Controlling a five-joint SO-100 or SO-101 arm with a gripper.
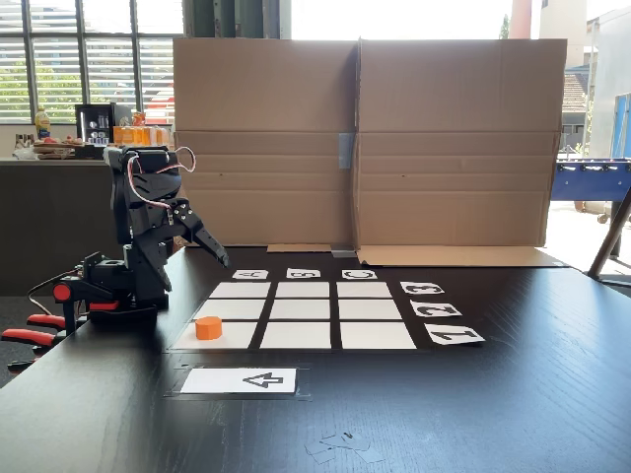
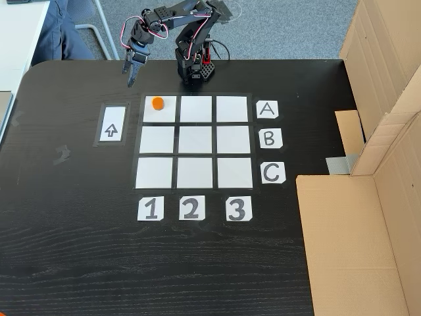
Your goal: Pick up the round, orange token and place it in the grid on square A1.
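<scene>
Token [image 2: 157,103]: light, rigid, lay in A1 [image 2: 164,112]; best gripped across faceted sides.
Fingers [image 2: 131,74]: empty, parted.

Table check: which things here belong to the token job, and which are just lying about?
Job:
token, lying on square A1
grid
gripper, off the token

Lying about:
arrow strip
cardboard screen
paper scraps
</scene>
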